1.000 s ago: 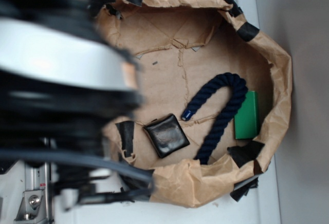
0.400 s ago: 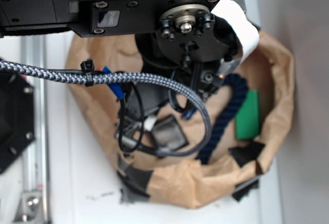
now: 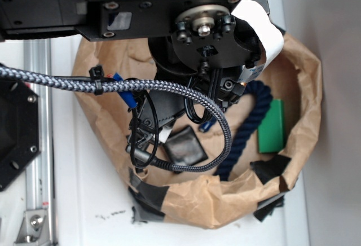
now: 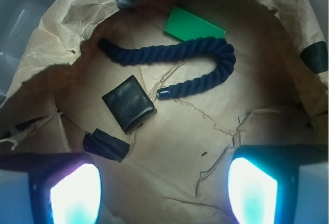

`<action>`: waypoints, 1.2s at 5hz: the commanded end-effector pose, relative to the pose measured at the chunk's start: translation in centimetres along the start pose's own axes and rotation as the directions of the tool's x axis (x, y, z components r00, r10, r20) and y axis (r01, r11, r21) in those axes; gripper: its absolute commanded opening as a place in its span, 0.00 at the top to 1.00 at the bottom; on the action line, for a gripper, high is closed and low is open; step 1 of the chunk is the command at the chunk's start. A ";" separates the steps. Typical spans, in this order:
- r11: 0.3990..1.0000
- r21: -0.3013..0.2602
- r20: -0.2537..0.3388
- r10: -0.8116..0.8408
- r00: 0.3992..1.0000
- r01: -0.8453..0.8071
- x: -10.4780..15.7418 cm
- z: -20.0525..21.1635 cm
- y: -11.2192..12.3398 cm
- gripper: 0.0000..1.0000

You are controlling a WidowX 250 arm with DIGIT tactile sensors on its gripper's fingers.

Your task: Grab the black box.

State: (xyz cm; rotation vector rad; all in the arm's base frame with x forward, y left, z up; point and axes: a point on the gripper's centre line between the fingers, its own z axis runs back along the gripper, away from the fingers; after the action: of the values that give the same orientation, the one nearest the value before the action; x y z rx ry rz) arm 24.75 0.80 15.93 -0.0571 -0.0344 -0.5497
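The black box (image 4: 129, 104) is small, square and glossy, and lies flat on the brown paper floor of the bin, left of centre in the wrist view. In the exterior view the black box (image 3: 184, 147) is partly covered by the arm and its cable. My gripper (image 4: 163, 193) hangs above the paper, open, its two glowing pads far apart with only bare paper between them. The box lies ahead of the pads, nearer the left one, and is not touched.
A thick navy rope (image 4: 177, 54) curves behind the box, one end (image 4: 164, 93) close to its right corner. A flat green box (image 4: 193, 26) lies beyond the rope. Crumpled paper walls (image 4: 43, 44) with black tape patches (image 4: 105, 144) ring the bin. A braided cable (image 3: 214, 116) loops over it.
One second ago the arm was a blur at the left; it has since swung in over the bin. Over the last half second it barely shifted. Box, rope and green box lie unmoved.
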 end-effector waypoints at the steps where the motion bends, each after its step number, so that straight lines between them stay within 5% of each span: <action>1: 1.000 0.024 0.026 -0.021 0.999 0.020 1.6 -1.3 1.8 0.00; 3: 0.996 0.051 -0.063 -0.067 0.996 0.070 5.0 -5.7 3.7 0.00; 6: 0.939 0.020 -0.025 -0.342 0.939 0.342 0.9 -4.7 -2.9 0.00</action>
State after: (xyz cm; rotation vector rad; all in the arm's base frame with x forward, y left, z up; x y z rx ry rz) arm 24.08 -1.58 10.37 -0.0471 0.0213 -0.8765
